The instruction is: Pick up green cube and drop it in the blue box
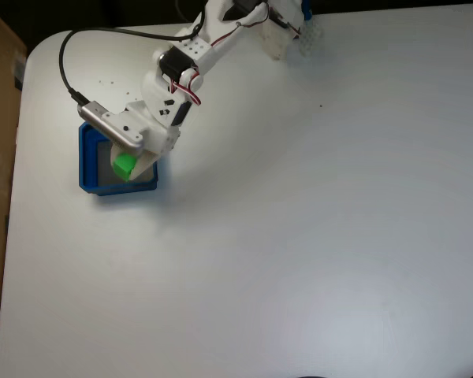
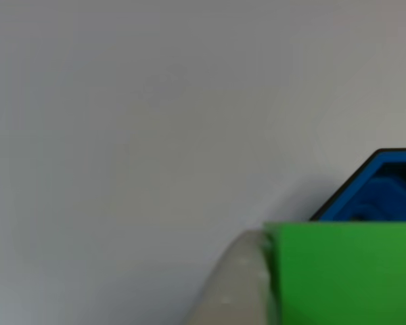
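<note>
The gripper [image 1: 134, 167] is clamped on the green cube [image 1: 124, 165] over the blue box [image 1: 87, 161] — at ten o'clock on the table [image 1: 299, 236]; only the release is left.

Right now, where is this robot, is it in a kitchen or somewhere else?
Probably a hobby desk or small lab, not a kitchen: a plain white table, a white arm's gripper holding a green cube above a blue box.

My fixed view: box [image 1: 87, 161] sits near table [image 1: 315, 236] left edge, arm reaching over it from top. Cube [image 1: 124, 165] between gripper [image 1: 131, 168] fingers, over box interior. My other view: cube [image 2: 345, 274] at bottom right, finger [image 2: 233, 291] touching its left, box corner [image 2: 386, 183] behind.
</note>
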